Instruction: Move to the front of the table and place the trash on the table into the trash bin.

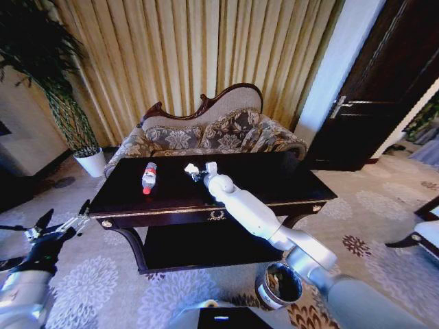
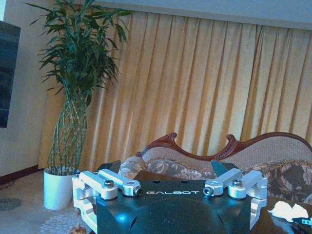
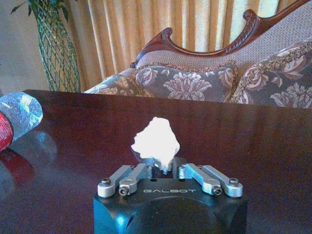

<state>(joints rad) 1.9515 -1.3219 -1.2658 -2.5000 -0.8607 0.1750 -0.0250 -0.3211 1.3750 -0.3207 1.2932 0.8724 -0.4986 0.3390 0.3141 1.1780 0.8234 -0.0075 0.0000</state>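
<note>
The right gripper (image 3: 167, 168) reaches across the glossy dark-brown wooden table (image 1: 274, 181), fingers pinched on a crumpled white paper wad (image 3: 156, 143) resting there, ready for lifting toward the round dark metal-rimmed trash bin (image 1: 279, 284) below. The left gripper (image 1: 63, 229) hangs aside, fingers apart.

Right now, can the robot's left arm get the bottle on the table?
Probably not yet. The left gripper hangs open, higher than the table top, off its left end; the bottle lies on top, nothing blocking it.
</note>
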